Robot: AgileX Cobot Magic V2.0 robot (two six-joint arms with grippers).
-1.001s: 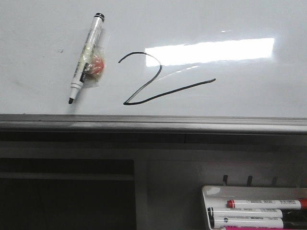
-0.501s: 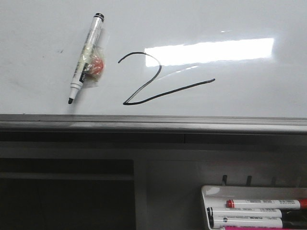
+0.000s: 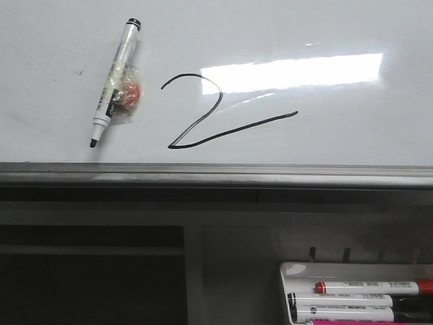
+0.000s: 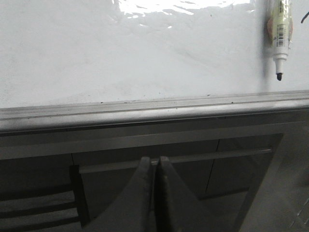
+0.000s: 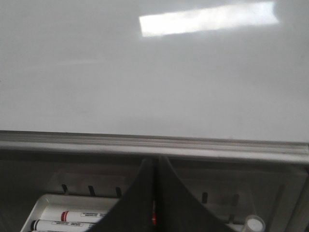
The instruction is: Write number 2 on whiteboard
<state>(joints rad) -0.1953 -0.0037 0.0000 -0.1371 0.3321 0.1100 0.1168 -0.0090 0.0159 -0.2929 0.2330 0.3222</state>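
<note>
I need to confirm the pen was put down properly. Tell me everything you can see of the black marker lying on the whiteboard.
The black marker lies flat on the whiteboard, left of the number 2 and apart from it. It has a white printed barrel with a black end farthest from the robot; its uncapped black tip points toward the grey edge rail, slanting slightly left. A crumpled clear wrap with something orange-red inside clings to its middle. No gripper touches it; the left wrist view shows the tip short of the rail.
</note>
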